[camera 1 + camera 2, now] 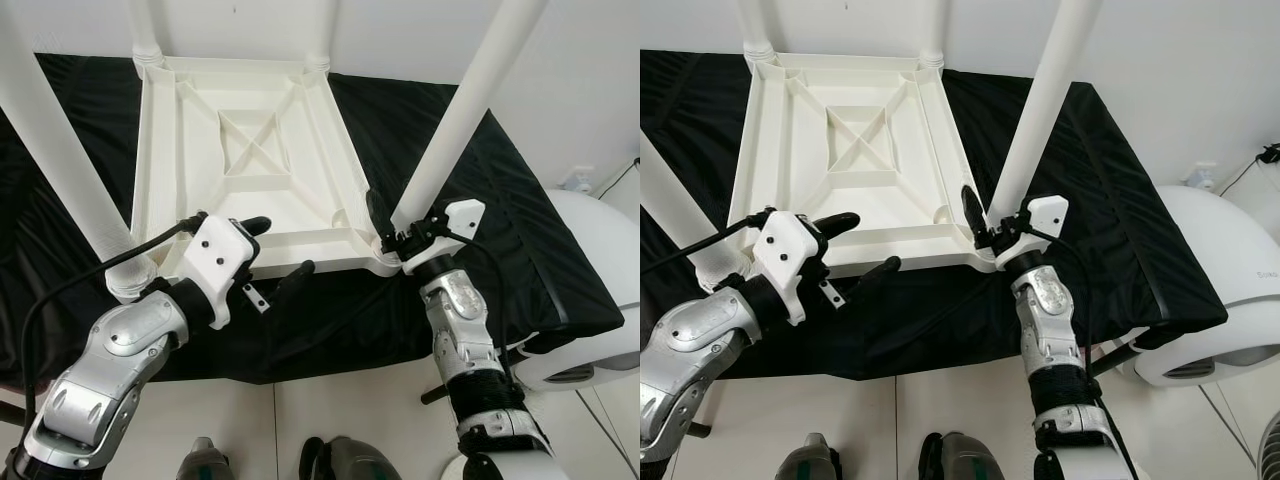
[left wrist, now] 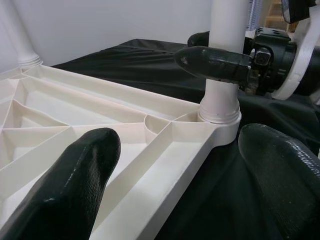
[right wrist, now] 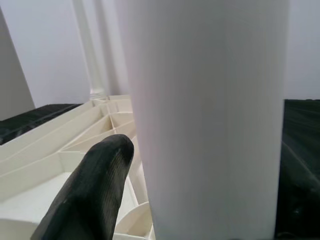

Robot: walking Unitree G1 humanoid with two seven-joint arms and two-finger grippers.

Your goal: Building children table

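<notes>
Tabletop (image 1: 250, 150) upside down on a black cloth (image 1: 450, 170), all four white legs standing up from its corners.

Right gripper (image 1: 392, 238) is open around the near right leg (image 1: 470, 110) just above its corner socket, one black finger (image 3: 92, 192) clear of the leg. Left gripper (image 1: 278, 250) hovers at the tabletop's near edge with its fingers spread wide and holding nothing, one finger (image 2: 70, 192) over the ribbed underside, the other over the cloth. A white rounded appliance (image 1: 600, 290) stands just beside the cloth on the robot's right.
</notes>
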